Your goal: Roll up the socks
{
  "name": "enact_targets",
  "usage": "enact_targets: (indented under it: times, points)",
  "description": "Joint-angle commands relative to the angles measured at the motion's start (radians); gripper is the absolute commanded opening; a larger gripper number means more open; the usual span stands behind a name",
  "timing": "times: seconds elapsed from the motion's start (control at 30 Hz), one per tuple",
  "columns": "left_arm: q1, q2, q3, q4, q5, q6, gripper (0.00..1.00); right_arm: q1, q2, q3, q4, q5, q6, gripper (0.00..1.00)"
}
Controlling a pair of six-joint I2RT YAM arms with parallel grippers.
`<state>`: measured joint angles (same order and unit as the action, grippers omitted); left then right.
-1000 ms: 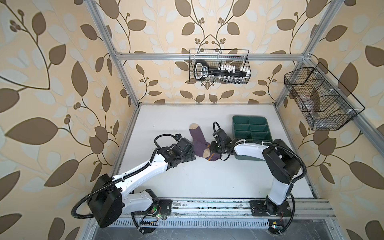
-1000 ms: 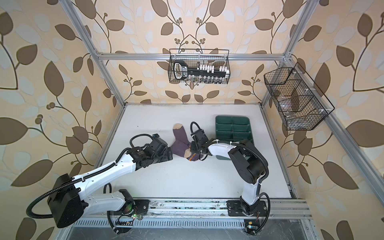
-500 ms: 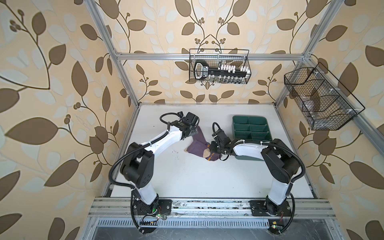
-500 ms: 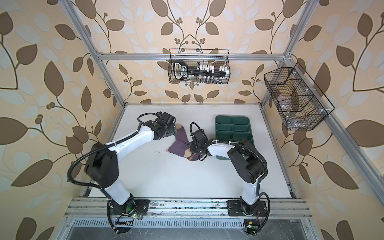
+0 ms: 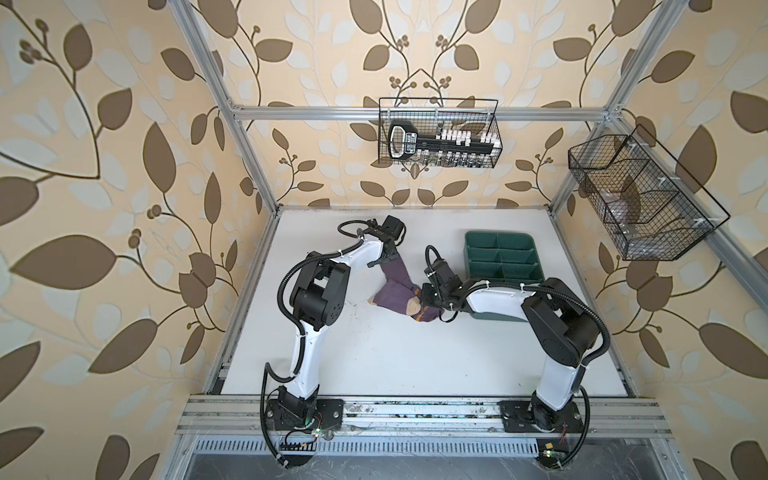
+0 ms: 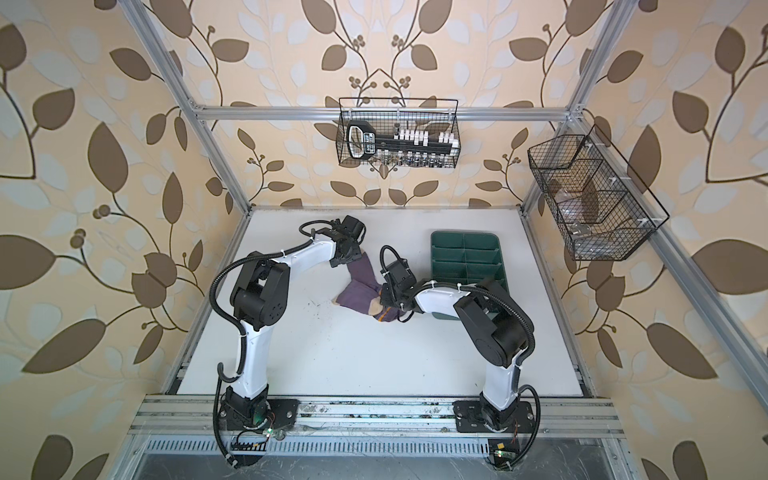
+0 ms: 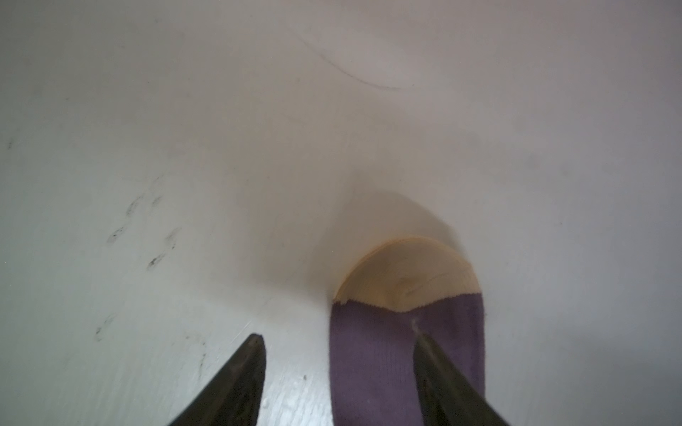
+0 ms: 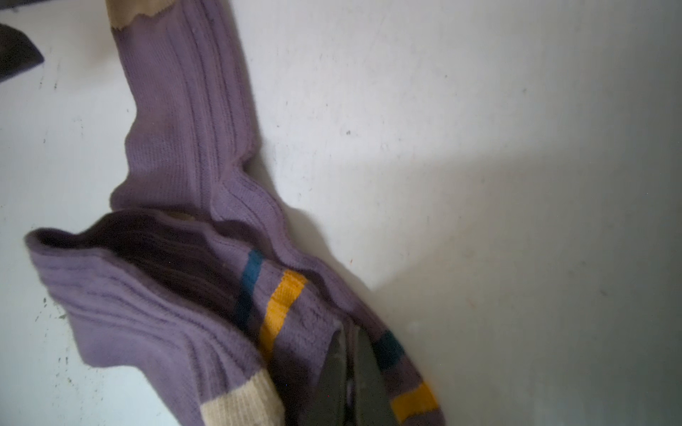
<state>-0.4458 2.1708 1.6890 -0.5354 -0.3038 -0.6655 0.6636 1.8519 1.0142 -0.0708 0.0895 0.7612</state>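
The purple socks [image 5: 395,291] lie crumpled in the middle of the desk [image 5: 374,353], just left of the green tray [image 5: 498,235]. My right gripper [image 8: 348,332] is clamped tight on their striped cuff end, nearer the tray. My left gripper [image 7: 337,337] stands fairly wide at the far end by the tan toe, with one finger over purple fabric and the other over bare desk.

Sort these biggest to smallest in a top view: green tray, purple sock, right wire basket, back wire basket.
1. right wire basket
2. back wire basket
3. green tray
4. purple sock
The baskets hang nearer the camera, so their lead is unsure.
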Motion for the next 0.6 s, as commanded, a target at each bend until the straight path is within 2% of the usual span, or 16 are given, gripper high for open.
enact_targets:
  times: [0.0, 0.23, 0.4, 0.57]
  points:
    - [-0.004, 0.041, 0.09, -0.039, -0.024, 0.027, 0.64, 0.0, 0.007, -0.022, -0.007, 0.0, -0.014, 0.0]
    - [0.024, 0.136, 0.173, -0.112, -0.037, -0.014, 0.61, -0.008, -0.031, -0.044, 0.008, -0.021, -0.013, 0.0]
    - [0.051, 0.154, 0.157, -0.143, -0.052, -0.073, 0.61, -0.018, -0.077, -0.066, 0.006, -0.015, -0.014, 0.0]
    - [0.068, 0.121, 0.077, -0.121, -0.064, -0.111, 0.6, -0.029, -0.112, -0.09, 0.001, -0.005, -0.016, 0.0]
